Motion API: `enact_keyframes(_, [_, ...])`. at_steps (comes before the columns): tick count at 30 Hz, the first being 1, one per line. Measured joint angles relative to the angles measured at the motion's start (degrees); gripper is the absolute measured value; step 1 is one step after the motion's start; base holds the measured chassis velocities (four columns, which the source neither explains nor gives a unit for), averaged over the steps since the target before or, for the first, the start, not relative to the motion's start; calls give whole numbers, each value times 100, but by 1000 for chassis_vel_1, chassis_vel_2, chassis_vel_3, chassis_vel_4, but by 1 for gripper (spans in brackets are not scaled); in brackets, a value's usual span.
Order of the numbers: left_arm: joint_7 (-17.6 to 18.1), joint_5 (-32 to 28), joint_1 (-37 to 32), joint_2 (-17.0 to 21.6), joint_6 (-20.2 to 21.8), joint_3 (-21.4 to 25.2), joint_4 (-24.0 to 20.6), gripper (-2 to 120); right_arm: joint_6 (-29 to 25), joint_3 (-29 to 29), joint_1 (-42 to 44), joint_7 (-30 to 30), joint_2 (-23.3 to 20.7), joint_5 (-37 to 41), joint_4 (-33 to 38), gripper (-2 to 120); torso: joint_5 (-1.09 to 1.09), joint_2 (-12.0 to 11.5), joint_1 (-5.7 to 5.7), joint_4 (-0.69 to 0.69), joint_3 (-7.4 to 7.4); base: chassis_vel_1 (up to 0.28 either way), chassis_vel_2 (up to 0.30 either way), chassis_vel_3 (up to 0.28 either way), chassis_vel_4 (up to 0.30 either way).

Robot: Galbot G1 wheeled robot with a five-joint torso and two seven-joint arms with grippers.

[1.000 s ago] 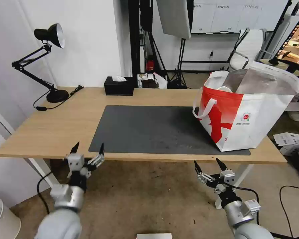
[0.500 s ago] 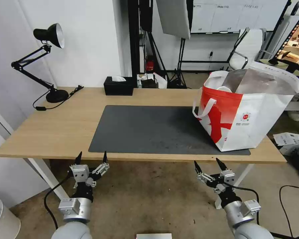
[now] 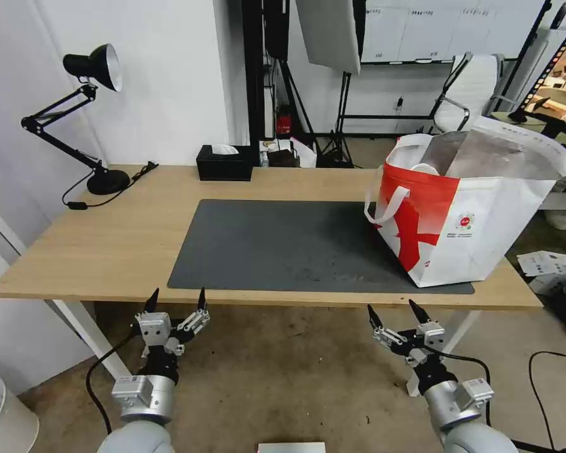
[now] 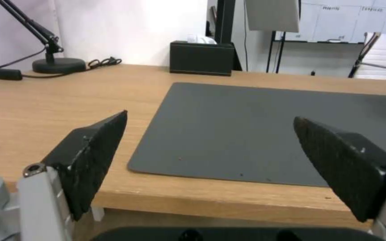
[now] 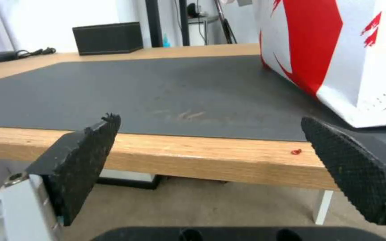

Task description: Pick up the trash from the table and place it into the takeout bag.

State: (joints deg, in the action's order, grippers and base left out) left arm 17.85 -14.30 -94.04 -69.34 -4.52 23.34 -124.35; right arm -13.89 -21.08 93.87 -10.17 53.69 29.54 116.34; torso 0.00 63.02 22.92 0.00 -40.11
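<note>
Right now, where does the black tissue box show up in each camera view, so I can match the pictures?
Head view: the black tissue box sits at the table's far edge, beyond the dark grey mat.
Left wrist view: the box stands beyond the mat's far corner.
Right wrist view: the box lies past the mat, away from the takeout bag.
Shared landmark: the mat.

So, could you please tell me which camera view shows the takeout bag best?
The head view: the whole takeout bag stands at the table's right end, foil lining and handles visible. The right wrist view catches just its red-and-white lower side; the left wrist view faces the mat.
</note>
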Motion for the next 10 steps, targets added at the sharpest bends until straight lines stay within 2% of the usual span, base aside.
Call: enact_keyframes(10, [-4, -5, 6, 4, 7, -3, -1, 100, 0, 0, 0, 0, 0, 0, 0, 100, 0, 0, 0, 0, 0, 0, 0, 0, 0])
